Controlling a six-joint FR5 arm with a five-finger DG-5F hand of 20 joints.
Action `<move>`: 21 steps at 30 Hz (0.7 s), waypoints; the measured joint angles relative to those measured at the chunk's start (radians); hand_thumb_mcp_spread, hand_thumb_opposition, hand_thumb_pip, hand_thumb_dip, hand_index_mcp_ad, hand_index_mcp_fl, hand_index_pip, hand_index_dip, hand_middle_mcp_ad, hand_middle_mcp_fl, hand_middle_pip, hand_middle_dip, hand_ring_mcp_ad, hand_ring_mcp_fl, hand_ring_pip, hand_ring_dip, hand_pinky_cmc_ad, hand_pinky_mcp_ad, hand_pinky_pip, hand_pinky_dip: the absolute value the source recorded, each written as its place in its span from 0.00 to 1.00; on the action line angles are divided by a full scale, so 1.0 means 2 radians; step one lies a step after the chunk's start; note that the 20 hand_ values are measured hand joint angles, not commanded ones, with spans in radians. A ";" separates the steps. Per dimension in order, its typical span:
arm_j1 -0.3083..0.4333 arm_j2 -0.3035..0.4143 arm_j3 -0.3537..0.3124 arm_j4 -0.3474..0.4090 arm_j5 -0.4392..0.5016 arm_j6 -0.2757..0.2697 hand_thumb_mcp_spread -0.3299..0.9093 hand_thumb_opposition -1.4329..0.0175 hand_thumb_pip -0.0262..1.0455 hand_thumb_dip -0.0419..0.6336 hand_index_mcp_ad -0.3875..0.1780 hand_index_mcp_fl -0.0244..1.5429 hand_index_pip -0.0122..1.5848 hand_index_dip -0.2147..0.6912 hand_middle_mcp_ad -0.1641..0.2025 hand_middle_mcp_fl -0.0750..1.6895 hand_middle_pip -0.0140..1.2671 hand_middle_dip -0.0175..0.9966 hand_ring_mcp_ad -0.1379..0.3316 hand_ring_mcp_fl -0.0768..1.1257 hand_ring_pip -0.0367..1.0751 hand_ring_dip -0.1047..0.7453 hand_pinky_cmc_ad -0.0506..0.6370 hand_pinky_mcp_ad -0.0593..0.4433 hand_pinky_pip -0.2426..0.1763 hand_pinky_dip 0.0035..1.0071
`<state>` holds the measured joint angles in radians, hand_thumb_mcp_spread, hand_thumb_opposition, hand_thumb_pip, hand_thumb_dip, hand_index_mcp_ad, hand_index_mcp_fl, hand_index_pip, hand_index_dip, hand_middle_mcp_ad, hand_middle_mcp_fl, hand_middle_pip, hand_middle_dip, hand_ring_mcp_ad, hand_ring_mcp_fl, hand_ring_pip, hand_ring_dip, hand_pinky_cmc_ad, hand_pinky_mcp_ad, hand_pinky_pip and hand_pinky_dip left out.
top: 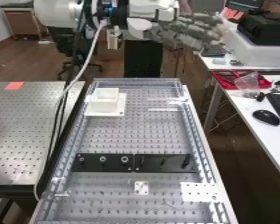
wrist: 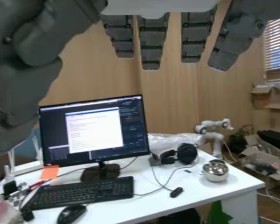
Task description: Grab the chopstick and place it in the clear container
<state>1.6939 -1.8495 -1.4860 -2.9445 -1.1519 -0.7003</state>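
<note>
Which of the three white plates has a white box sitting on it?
The far white plate, on the high view's left: the white box sits on it. The small plate and the wide plate, both nearer the camera, carry no box.

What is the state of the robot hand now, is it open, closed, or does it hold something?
Hand: open, fingers extended, nothing seen in its grasp.
</note>
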 joint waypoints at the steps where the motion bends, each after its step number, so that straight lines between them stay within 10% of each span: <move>1: 0.001 -0.002 0.002 -0.001 0.005 -0.001 0.27 0.49 0.61 0.04 0.67 0.03 0.04 0.36 0.62 0.08 0.11 0.14 0.72 0.08 0.12 0.14 0.60 0.61 0.35 0.18; 21: -0.006 -0.021 0.035 -0.014 -0.025 -0.014 0.23 0.48 0.62 0.01 0.66 0.03 0.04 0.33 0.63 0.08 0.11 0.14 0.76 0.08 0.12 0.14 0.58 0.61 0.35 0.17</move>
<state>1.6827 -1.8910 -1.4164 -2.9718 -1.2009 -0.7288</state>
